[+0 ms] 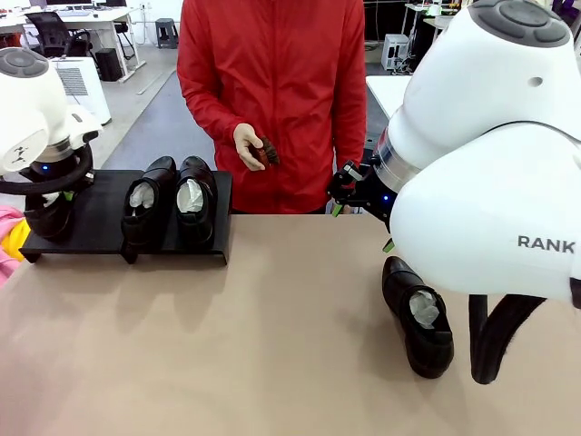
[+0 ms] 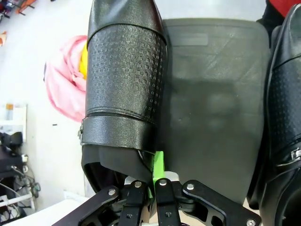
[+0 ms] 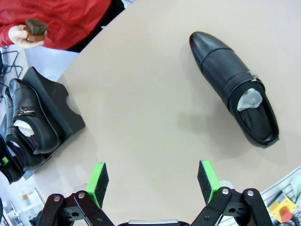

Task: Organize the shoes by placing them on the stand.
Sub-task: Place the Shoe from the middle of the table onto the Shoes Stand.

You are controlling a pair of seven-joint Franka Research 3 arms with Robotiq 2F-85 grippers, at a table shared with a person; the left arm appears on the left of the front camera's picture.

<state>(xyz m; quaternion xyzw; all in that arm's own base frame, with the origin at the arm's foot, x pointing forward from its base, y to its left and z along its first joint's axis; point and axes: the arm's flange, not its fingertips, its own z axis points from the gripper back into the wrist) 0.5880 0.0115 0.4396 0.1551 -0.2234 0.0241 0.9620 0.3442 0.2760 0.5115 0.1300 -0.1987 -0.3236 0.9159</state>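
Note:
Two glossy black shoes (image 1: pixel 150 204) (image 1: pixel 195 200) with white paper inside stand side by side on the low black stand (image 1: pixel 100 238). At the stand's left end my left gripper (image 1: pixel 59 195) is shut on the heel rim of a third shoe (image 2: pixel 124 84), its green pad (image 2: pixel 157 162) pressed against the rim; the shoe hangs beside the stand's panel (image 2: pixel 211 108). The fourth shoe (image 1: pixel 418 313) lies on the table at the right, toe toward the person. My right gripper (image 3: pixel 153 181) hovers open above the bare table, the fourth shoe (image 3: pixel 230 84) off to its side.
A person in a red jacket stands at the far side holding a small brown brush (image 1: pixel 265 151). Pink and yellow cloth (image 2: pixel 66 89) lies past the stand's left end. The tan table (image 1: pixel 272 345) stretches between stand and lone shoe.

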